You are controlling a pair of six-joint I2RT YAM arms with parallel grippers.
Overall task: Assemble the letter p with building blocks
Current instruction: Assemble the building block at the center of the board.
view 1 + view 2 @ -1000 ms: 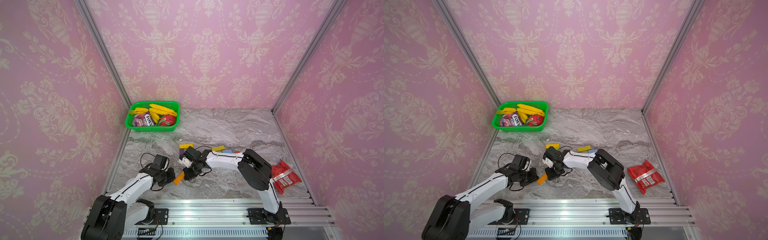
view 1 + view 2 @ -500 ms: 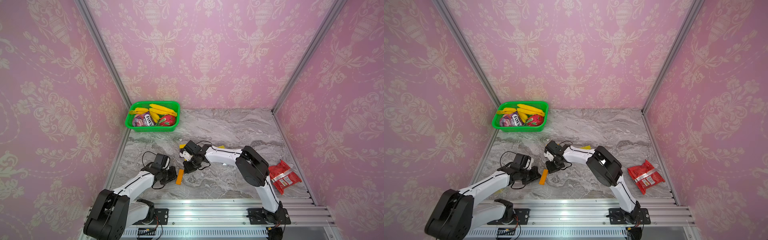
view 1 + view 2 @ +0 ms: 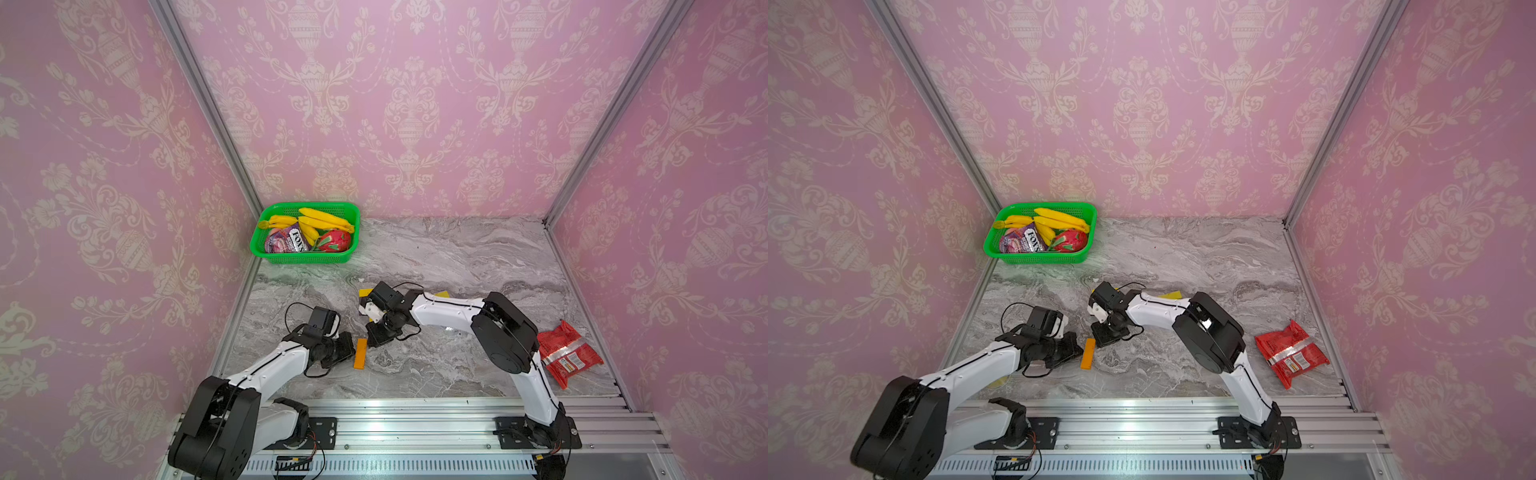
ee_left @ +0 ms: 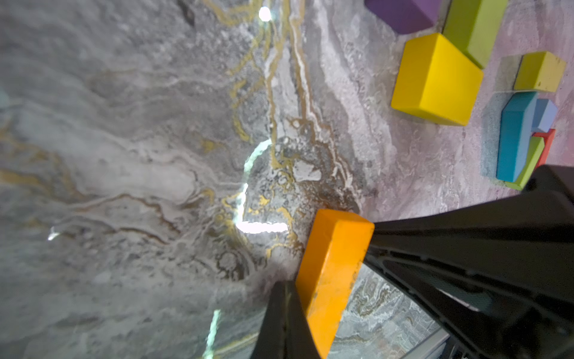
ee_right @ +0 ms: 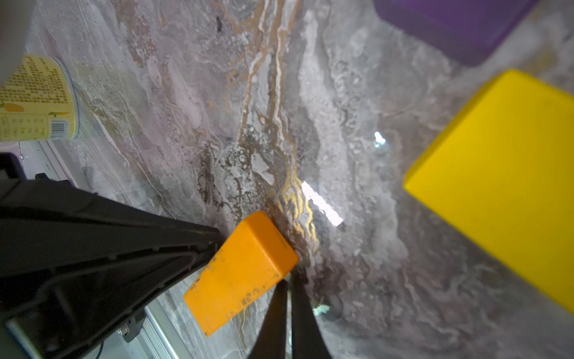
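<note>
Grey marble worktop (image 3: 457, 257), pink wallpapered walls all round. So the orange block (image 3: 360, 353) is lying flat in the front-left area, stuck between the two arms. The left tool (image 4: 281, 314) and right tool (image 5: 289, 304) are both pinched fully together, tips touching opposite sides of it. A yellow block (image 4: 435, 80) and purple block (image 4: 403, 12) sit further back.

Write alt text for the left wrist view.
The left gripper is closed beside an orange block, grey marble table behind it. Farther off lie others, including a yellow block, a lime green block, a purple block, a teal block and a red block.
</note>
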